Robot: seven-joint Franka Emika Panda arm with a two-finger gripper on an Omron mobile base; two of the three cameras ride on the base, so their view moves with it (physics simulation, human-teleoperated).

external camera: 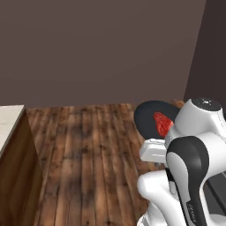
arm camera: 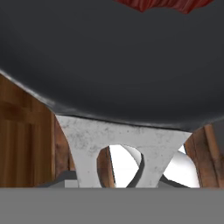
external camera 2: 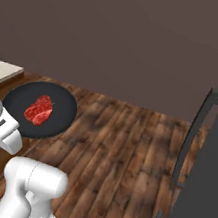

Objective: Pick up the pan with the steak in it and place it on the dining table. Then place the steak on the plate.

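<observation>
Above the wooden floor [external camera 2: 124, 149], the claw [arm camera: 122, 183] is clamped on the pan's [external camera 2: 40, 109] metal handle end [arm camera: 120, 140], carrying it level in mid-air. Steak [external camera 2: 39, 109] sits in the pan's middle. Off to the left, the desk's [external camera: 9, 119] pale corner shows, well apart.

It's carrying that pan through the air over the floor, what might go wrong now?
The steak lies loose in the pan, so a tilt or jolt might slide it out onto the wooden floor. The gripper seems to hold the pan only by its handle, so the pan might droop or twist. The dining table corner is well off to the left.
</observation>
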